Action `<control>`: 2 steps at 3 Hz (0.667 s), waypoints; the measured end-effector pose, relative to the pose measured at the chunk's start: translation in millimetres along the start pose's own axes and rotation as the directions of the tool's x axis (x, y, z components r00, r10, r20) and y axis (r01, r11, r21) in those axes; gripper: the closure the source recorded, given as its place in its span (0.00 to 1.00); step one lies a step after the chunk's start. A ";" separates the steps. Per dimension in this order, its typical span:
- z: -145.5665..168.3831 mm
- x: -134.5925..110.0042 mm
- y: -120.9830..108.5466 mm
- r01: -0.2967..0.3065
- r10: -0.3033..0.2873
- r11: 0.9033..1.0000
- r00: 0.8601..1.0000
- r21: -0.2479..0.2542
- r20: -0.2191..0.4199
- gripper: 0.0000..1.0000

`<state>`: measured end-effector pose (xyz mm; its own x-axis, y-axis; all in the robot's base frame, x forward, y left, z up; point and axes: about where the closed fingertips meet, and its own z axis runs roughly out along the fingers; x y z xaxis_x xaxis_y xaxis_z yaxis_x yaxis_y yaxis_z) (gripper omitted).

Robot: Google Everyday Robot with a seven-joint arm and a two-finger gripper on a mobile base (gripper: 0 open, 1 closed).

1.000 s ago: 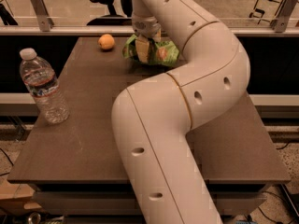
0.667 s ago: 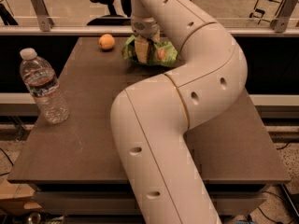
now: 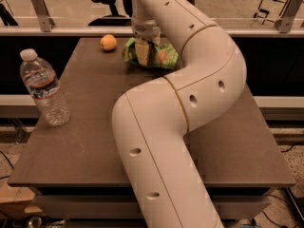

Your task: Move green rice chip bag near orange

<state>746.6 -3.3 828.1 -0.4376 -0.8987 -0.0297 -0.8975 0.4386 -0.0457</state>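
The green rice chip bag lies crinkled on the far part of the brown table, a little right of the orange, with a small gap between them. My gripper reaches down from the big white arm onto the left half of the bag, its tan fingers against the pouch. The arm's wrist hides the bag's top edge.
A clear water bottle with a white cap stands at the table's left edge. My white arm sweeps across the table's middle and right. A railing and an office chair lie beyond the far edge.
The gripper and the bag have shifted very slightly; the bag stays at the same spot beside the orange. The bottle and orange have not moved.
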 end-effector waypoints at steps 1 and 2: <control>3.4 -8.2 -6.9 -0.001 0.000 1.000 1.000 0.023 0.027 0.82; 7.1 -14.1 -11.7 -0.001 -0.001 0.999 0.999 0.038 0.044 0.58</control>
<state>763.7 4.3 822.0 -0.4341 -0.8978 -0.0740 -0.8944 0.4393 -0.0839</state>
